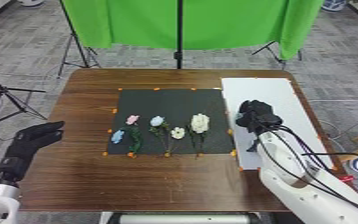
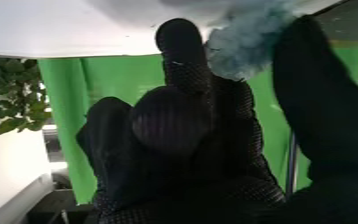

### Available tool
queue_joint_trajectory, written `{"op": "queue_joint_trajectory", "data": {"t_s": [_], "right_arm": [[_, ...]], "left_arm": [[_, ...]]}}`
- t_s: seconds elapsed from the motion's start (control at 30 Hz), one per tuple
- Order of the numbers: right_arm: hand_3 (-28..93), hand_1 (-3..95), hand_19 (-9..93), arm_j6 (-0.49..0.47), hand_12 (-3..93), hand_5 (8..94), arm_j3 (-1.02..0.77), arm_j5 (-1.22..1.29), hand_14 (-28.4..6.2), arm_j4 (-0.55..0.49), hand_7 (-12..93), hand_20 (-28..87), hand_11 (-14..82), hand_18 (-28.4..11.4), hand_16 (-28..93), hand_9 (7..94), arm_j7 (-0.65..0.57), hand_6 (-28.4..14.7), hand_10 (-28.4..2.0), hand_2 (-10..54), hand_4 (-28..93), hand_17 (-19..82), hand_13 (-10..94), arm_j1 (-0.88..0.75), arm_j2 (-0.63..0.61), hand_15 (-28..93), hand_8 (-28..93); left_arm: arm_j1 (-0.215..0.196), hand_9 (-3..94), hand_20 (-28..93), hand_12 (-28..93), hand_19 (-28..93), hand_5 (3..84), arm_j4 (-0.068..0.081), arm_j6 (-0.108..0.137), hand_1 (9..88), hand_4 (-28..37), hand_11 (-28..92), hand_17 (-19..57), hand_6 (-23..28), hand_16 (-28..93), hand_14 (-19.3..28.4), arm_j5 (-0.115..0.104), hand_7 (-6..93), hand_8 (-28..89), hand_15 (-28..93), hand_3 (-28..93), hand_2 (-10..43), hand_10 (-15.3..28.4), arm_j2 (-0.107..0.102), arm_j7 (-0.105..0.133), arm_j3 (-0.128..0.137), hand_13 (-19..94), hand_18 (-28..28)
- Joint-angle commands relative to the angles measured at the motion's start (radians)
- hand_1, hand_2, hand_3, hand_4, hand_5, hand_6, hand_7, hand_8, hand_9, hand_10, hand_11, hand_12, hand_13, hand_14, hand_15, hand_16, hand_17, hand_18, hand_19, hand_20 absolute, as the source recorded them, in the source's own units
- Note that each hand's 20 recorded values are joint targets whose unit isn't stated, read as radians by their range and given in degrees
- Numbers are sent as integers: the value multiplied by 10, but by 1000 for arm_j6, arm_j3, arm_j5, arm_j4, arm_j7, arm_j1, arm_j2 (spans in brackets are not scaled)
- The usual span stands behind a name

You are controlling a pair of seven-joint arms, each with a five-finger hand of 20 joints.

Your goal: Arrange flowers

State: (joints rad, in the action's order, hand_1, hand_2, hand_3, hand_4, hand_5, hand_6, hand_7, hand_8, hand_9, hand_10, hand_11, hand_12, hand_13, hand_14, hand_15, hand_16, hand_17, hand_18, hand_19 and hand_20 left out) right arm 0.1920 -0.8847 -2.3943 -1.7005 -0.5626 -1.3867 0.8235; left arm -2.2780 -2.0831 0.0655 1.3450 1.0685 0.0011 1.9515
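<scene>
In right hand [image 1: 257, 113], blue flower [image 2: 241, 49] (fluffy), pinched

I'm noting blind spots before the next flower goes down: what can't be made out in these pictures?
- Grip on the blue flower: head view, covered by the right hand.
- Part of that bloom's side: right wrist view, behind the fingers.
- Patch of white sheet under that hand: head view, hidden by the glove.
- Whether stems cross among the flowers on the black mat: head view, too small.
</scene>
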Motion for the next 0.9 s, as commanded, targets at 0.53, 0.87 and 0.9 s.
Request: {"op": "queue_joint_trajectory", "data": {"t_s": [0.53,0.87,0.9], "right_arm": [[568,621,932,266,503,805,-45,332,-15,-156,236,593,159,-138,374,909,53,-7,-80,-95,-176,651,902,-47,-6,647,124],[570,621,932,135,501,804,-116,578,-11,-264,231,590,159,-136,379,912,42,-8,-83,-95,-171,653,907,-126,35,637,135],[569,621,932,126,500,805,-112,579,-11,-264,230,590,161,-136,380,911,44,-9,-83,-95,-170,654,907,-130,38,636,134]], "left_arm": [[-23,450,234,117,166,481,-3,-22,412,-143,228,134,48,-13,171,0,135,-69,238,635,71,133,2,-10,14,391,130],[-17,449,234,117,167,480,-1,-39,410,-142,228,134,48,-13,171,0,134,-70,237,635,71,133,1,-14,15,391,131],[-16,449,234,117,167,480,0,-40,410,-141,228,134,48,-13,171,1,135,-70,237,635,71,133,2,-15,15,391,131]]}}
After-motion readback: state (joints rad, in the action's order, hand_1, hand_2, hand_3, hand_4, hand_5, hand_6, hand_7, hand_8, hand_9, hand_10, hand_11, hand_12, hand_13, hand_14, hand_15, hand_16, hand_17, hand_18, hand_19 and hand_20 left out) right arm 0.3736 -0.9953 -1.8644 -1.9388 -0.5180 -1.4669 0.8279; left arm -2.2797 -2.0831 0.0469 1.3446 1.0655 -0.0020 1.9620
